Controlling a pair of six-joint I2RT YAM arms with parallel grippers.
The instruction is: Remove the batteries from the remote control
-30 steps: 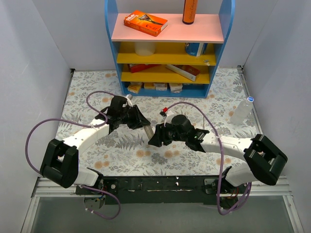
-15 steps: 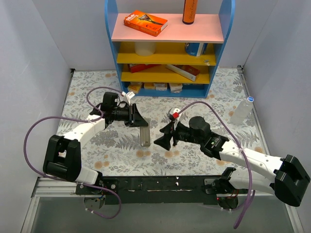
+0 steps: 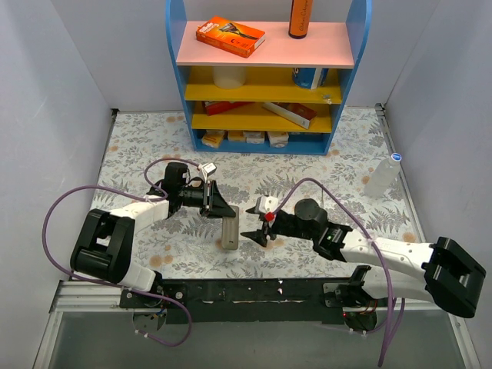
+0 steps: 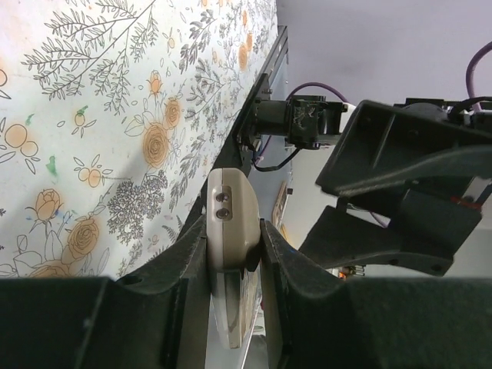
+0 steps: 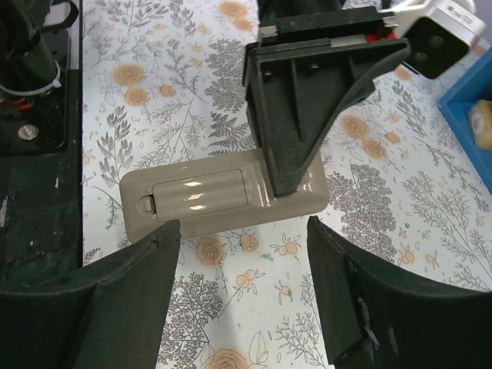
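- A black rail (image 3: 254,290) is seen along the near edge of the table, with both arm bases fixed to it.
- The remote control (image 3: 229,234) is located just beyond the rail, near the table's middle, above a floral cloth (image 3: 346,177). Its long axis runs from 12 to 6 o'clock in the top view.
- The remote's 12 o'clock end is clamped by the left gripper (image 3: 224,215). In the left wrist view the grey body (image 4: 231,223) is pressed on both sides by the black fingers (image 4: 181,269).
- It cannot be told whether the remote rests on the cloth or is held just above it.
- In the right wrist view a rectangular lid (image 5: 201,192) is seen seated flush in the remote's upward face.
- The right gripper (image 3: 252,227) is placed at the remote's 3 o'clock, just beside it and not touching. Its jaws are spread wide and nothing is held. Its fingers (image 5: 131,307) are seen apart at the near side of the remote.
- A clear bottle (image 3: 383,175) is noted upright at 2 o'clock of the remote, well apart, by the right wall.
- A blue shelf unit (image 3: 175,69) is recorded at 12 o'clock against the far wall.
- On its pink top an orange box (image 3: 230,36) lies flat and a brown bottle (image 3: 300,17) stands to the right of it.
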